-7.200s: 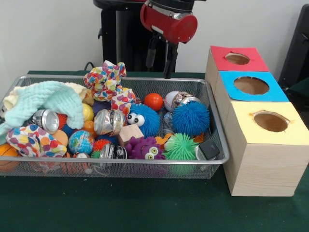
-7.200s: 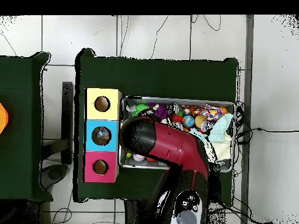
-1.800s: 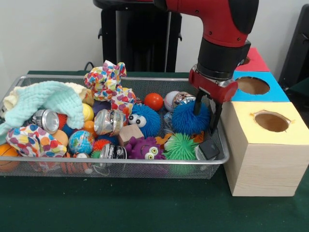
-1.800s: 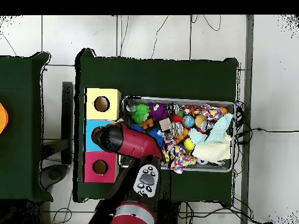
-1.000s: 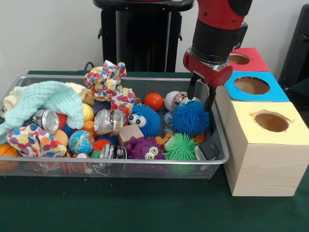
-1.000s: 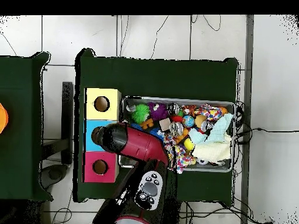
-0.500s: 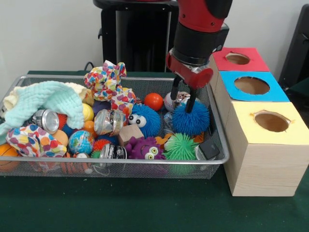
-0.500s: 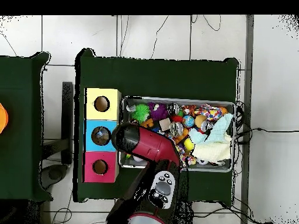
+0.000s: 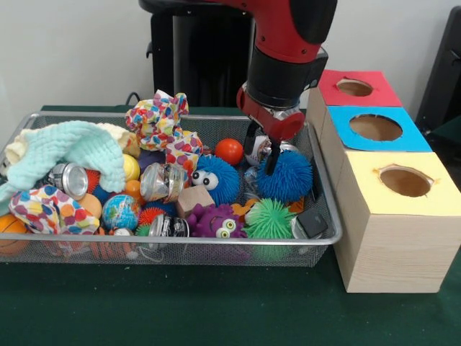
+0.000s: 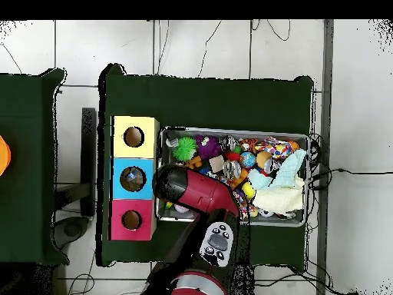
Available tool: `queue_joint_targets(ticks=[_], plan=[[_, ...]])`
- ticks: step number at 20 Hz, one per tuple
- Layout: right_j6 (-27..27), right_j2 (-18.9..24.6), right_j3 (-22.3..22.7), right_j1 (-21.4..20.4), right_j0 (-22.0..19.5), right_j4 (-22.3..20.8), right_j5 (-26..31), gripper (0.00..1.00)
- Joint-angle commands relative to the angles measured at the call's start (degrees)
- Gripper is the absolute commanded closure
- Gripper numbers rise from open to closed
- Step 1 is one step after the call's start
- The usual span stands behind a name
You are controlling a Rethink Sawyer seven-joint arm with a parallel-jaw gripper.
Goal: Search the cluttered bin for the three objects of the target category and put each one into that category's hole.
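Note:
My gripper [image 9: 261, 153] hangs open over the right end of the wire bin [image 9: 180, 244]. Its fingers [image 9: 271, 163] straddle a crumpled shiny silver thing [image 9: 262, 147], right beside the blue spiky ball [image 9: 289, 177]. I cannot see them touching either. An orange ball [image 9: 229, 151], a blue furry ball with eyes [image 9: 216, 178], a green spiky ball [image 9: 269, 219] and a purple monster [image 9: 216, 221] lie close by. To the right stand three boxes with a red hole [image 9: 354, 87], a blue hole [image 9: 374, 127] and a yellow hole [image 9: 404, 182]. In the overhead view the arm [image 10: 192, 192] hides the gripper.
A mint cloth [image 9: 72, 151], a dotted cloth [image 9: 158, 119], a silver can [image 9: 162, 182], a globe ball [image 9: 120, 211] and a wooden block [image 9: 193, 198] fill the bin's left and middle. The boxes [image 10: 133, 179] touch the bin's end. The table is green felt [image 9: 216, 310].
My gripper has come down from high over the back of the bin to above the shiny thing and the blue spiky ball, shifting a little right. The toys have not moved.

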Motion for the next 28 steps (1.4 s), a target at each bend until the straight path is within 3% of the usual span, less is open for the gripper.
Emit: queue_joint_targets(ticks=[1, 28], plan=[[5.51, 6.31, 3.28, 2.43, -1.16, -1.20, -4.04, 0.00], [8.40, 8.54, 3.33, 3.20, 0.45, 1.40, -5.08, 0.00]])
